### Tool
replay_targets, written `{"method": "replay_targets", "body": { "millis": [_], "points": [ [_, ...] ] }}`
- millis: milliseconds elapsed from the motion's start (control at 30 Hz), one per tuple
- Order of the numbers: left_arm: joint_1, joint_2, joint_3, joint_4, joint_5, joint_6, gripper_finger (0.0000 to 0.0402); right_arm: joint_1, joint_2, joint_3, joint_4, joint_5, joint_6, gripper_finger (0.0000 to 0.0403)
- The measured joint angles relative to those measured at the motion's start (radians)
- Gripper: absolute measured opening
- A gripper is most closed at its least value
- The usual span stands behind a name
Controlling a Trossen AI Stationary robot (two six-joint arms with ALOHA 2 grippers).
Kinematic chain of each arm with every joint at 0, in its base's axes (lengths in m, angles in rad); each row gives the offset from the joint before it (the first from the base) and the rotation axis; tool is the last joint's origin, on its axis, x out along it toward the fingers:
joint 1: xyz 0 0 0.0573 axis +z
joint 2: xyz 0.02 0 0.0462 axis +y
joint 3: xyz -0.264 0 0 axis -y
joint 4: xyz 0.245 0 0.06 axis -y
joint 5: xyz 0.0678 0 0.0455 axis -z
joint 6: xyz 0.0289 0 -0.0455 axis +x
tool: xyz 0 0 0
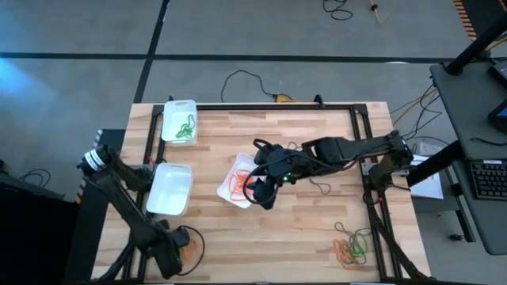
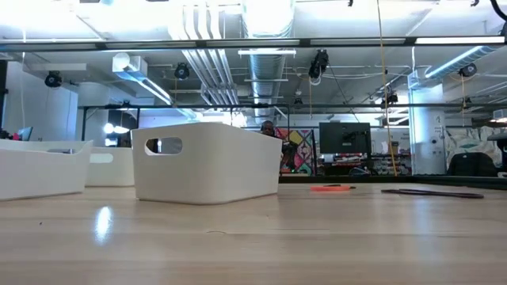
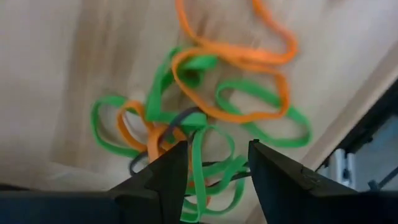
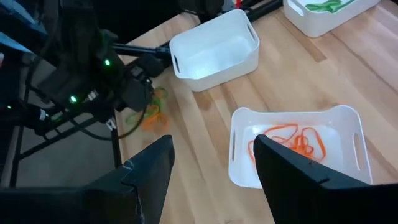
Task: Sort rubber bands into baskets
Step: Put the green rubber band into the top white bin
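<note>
While the left gripper (image 3: pixel 214 165) hangs low over a tangle of rubber bands (image 3: pixel 205 112) at the near-left corner of the table (image 1: pixel 309 237), its two dark fingers (image 3: pixel 171 171) stand parted with a green loop (image 3: pixel 208 158) running up between them. Whether they have begun to pinch it cannot be told; the loop's strands sit in the gap, no tip clearly pressing them. The heap spreads forward from the fingertips, orange, green and one dark band woven together, and the green loop's long axis runs roughly along the gap rather than across it. That is the relation a pick would turn on: judged from this, a close would catch the green strand, but the orange band (image 3: pixel 155 134) crossing it just beside one fingertip could be dragged up too.

The right gripper (image 4: pixel 211 155) hovers open and empty above the middle of the table, just beside the basket holding orange bands (image 4: pixel 348 124). The empty basket (image 1: pixel 170 190) lies nearest the left arm, and the basket with green bands (image 1: pixel 178 120) beyond it at the far-left corner, so the left arm is nearer for a green delivery. A second mixed pile (image 1: pixel 352 248) waits at the near-right corner, on the right arm's side.
</note>
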Motion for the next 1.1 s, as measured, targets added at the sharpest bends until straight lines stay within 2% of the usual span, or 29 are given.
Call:
{"method": "replay_targets", "body": {
  "millis": [167, 333, 467, 567, 600, 667, 833, 967, 1033, 1100],
  "points": [
    [0.000, 0.070, 0.000, 0.032, 0.091, -0.027, 0.0153, -0.002, 0.000, 0.000, 0.000, -0.002, 0.006, 0.0215],
    [0.001, 0.122, 0.016, 0.026, 0.104, -0.032, 0.0146, -0.011, 0.000, 0.000, 0.000, -0.002, 0.006, 0.0215],
    [0.002, 0.140, 0.042, -0.016, 0.084, -0.049, 0.0103, -0.012, 0.000, 0.000, -0.001, -0.002, 0.015, 0.0215],
    [0.001, 0.131, 0.058, -0.055, 0.040, -0.063, 0.0048, -0.003, 0.000, 0.000, -0.017, -0.006, 0.037, 0.0215],
    [0.001, 0.124, 0.059, -0.060, 0.014, -0.063, 0.0026, 0.002, 0.000, 0.000, -0.025, -0.010, 0.040, 0.0215],
    [0.004, 0.105, 0.068, -0.070, -0.033, -0.064, 0.0008, 0.009, 0.000, 0.000, -0.041, -0.011, 0.040, 0.0215],
    [0.018, 0.037, 0.080, -0.084, -0.183, 0.011, 0.0006, 0.013, 0.000, 0.000, -0.061, -0.011, 0.031, 0.0215],
    [0.051, -0.047, 0.084, -0.075, -0.404, 0.118, 0.0001, 0.013, 0.000, 0.000, -0.062, -0.010, 0.015, 0.0215],
    [0.071, -0.092, 0.082, -0.051, -0.541, 0.209, 0.0001, 0.013, 0.000, 0.000, -0.062, -0.011, 0.008, 0.0215],
    [0.100, -0.125, 0.065, 0.001, -0.626, 0.322, 0.0000, 0.013, 0.000, 0.000, -0.062, -0.011, 0.006, 0.0215]
  ]
}}
